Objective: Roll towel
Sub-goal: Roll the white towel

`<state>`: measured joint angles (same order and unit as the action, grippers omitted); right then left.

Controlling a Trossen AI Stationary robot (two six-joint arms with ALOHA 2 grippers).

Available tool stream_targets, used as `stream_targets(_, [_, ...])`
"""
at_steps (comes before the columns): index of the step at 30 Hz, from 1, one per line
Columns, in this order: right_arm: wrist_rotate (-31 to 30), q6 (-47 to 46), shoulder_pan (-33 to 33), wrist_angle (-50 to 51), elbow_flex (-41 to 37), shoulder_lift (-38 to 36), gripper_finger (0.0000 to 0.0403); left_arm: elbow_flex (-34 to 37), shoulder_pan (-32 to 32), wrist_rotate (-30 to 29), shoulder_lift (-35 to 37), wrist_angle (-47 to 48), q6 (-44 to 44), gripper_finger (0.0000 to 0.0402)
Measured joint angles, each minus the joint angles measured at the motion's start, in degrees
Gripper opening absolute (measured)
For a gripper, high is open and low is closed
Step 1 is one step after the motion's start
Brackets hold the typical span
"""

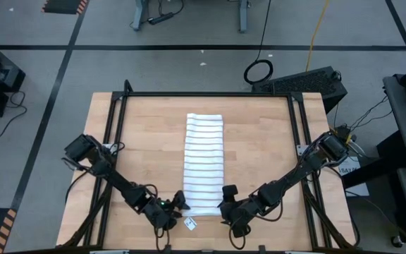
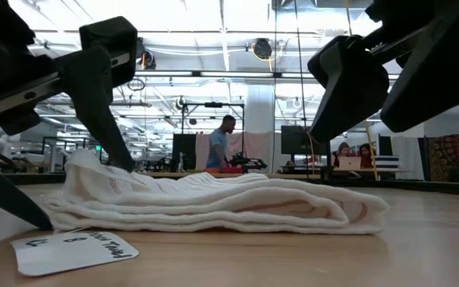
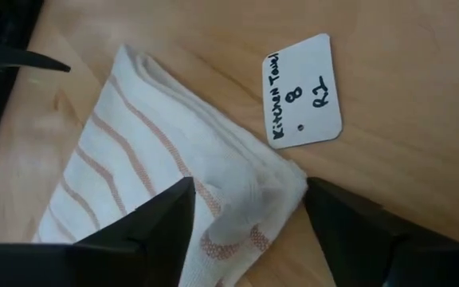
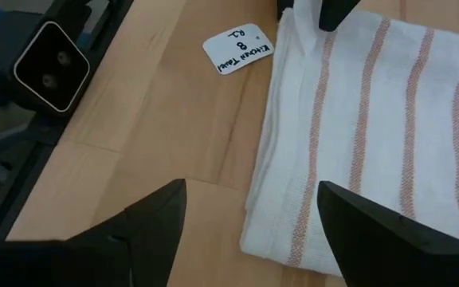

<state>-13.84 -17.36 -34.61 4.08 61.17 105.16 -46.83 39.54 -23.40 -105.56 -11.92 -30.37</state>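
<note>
Nearest the low camera lies a small white tag [image 2: 74,249] with handwriting, loose on the table [image 1: 259,134] just off the towel's near left corner. The towel [image 1: 204,164], folded into a long striped strip, runs from close to the table's far rail to a little short of its near edge and is not yet rolled.

Left gripper [image 3: 245,209]: fingers spread, straddling the near left corner, nothing pinched.
Right gripper [image 4: 252,209]: fingers spread above the near right corner, over cloth edge and bare wood alike.

Risks, as judged:
- The right gripper sits half off the cloth; closing there may catch only the top layer
- Uneven grips would start a skewed roll
- The folded layers may separate when lifted
</note>
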Motion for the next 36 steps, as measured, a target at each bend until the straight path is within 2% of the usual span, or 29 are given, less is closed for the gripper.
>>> stream_targets(8, [-1.54, 0.11, 0.01, 0.0, 0.0, 0.0, 0.0274, -0.08, -2.92, 6.82, 0.04, 1.14, -0.01, 0.0183])
stream_targets(14, [-1.55, -0.18, 0.0, -0.03, 0.0, 0.0, 0.0274, -0.02, -3.95, 9.69, 0.02, 1.92, 0.66, 0.0099])
stream_targets(20, [-4.38, -1.4, -0.05, -0.07, 0.0, 0.0, 0.0274, 0.02, -4.31, 10.98, -0.04, 1.93, 1.46, 0.0014])
stream_targets(27, [-5.61, 6.6, -2.07, 3.13, 0.0, -0.16, 0.0258, 0.2, -4.42, 9.05, -0.05, -1.41, 1.37, 0.0016])
stream_targets(31, [-5.97, 7.98, -3.57, 4.46, 0.0, 2.09, 0.0246, 0.2, -4.42, 7.48, 0.11, -3.8, 1.39, 0.0017])
stream_targets(36, [-10.75, 9.84, -5.54, 3.72, 0.0, 6.22, 0.0225, 0.2, -4.37, 7.5, 0.11, -3.88, 2.47, 0.0017])
